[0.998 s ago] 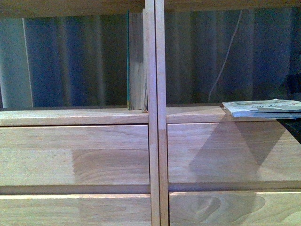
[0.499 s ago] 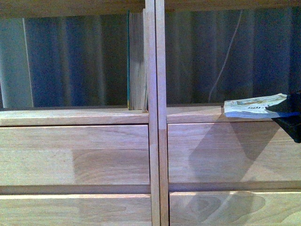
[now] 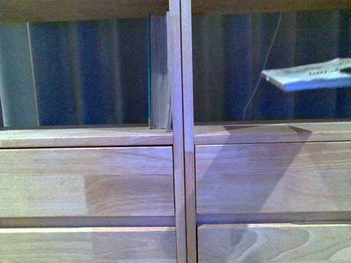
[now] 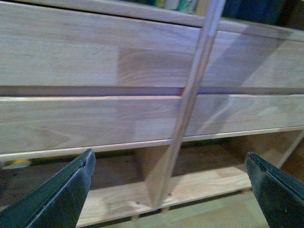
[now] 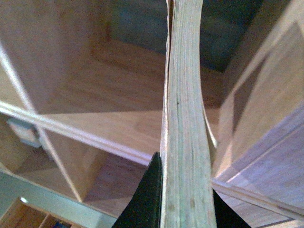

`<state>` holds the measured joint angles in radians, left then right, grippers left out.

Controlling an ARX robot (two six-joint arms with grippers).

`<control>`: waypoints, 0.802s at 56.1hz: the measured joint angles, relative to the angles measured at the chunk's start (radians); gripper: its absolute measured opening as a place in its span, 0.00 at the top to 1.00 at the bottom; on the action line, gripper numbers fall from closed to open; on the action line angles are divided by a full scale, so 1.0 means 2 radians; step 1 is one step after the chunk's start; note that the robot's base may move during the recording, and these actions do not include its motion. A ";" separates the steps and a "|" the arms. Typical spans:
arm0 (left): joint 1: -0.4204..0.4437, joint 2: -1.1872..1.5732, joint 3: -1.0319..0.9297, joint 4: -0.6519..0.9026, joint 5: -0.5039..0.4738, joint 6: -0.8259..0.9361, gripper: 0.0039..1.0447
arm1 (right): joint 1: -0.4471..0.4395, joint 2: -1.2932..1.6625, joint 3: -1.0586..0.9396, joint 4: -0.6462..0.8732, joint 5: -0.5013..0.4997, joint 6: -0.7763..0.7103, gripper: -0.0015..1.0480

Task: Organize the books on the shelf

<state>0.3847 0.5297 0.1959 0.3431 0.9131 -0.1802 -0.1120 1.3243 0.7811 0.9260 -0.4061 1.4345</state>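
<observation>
The light-wood shelf (image 3: 88, 175) fills the front view, with drawer fronts below an open compartment row. The teal book (image 3: 159, 71) stands upright in the left compartment against the centre divider (image 3: 181, 82). The pale paperback (image 3: 310, 74) hangs flat in the air at the far right, well above the right compartment's board (image 3: 247, 132). My right gripper (image 5: 185, 194) is shut on the paperback's page edge (image 5: 185, 118); the gripper itself is out of the front view. My left gripper (image 4: 171, 190) is open and empty, low before the drawer fronts (image 4: 95, 61).
A white cable (image 3: 262, 66) hangs behind the right compartment. Dark curtain-like folds (image 3: 88, 71) show through the open back. In the left wrist view the shelf's bottom board (image 4: 190, 183) and peg legs stand over a pale floor.
The paperback has risen off the right compartment's board, from lying flat on it to hanging well above it, its near end tilted slightly down. The teal book has not moved.
</observation>
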 joint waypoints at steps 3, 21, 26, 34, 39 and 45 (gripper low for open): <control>0.001 0.048 0.025 0.022 0.011 -0.018 0.07 | 0.000 -0.012 -0.002 0.010 -0.014 0.004 0.93; -0.042 0.233 0.190 0.093 0.031 -0.184 0.07 | 0.063 -0.062 -0.003 0.037 -0.080 -0.035 0.93; -0.069 0.263 0.238 0.133 0.041 -0.264 0.07 | 0.085 -0.063 -0.003 0.038 -0.086 -0.066 0.93; -0.116 0.296 0.304 0.174 0.025 -0.355 0.07 | 0.104 -0.061 -0.003 0.043 -0.083 -0.090 0.93; -0.153 0.321 0.347 0.179 0.005 -0.390 0.07 | 0.114 -0.059 -0.003 0.046 -0.080 -0.101 0.93; -0.192 0.355 0.392 0.162 -0.019 -0.414 0.07 | 0.131 -0.050 0.006 0.044 -0.079 -0.114 0.93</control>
<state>0.0013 1.2400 0.9794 0.6666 0.8742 -1.0084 0.1493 1.2243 0.7929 1.0134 -0.5648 1.2060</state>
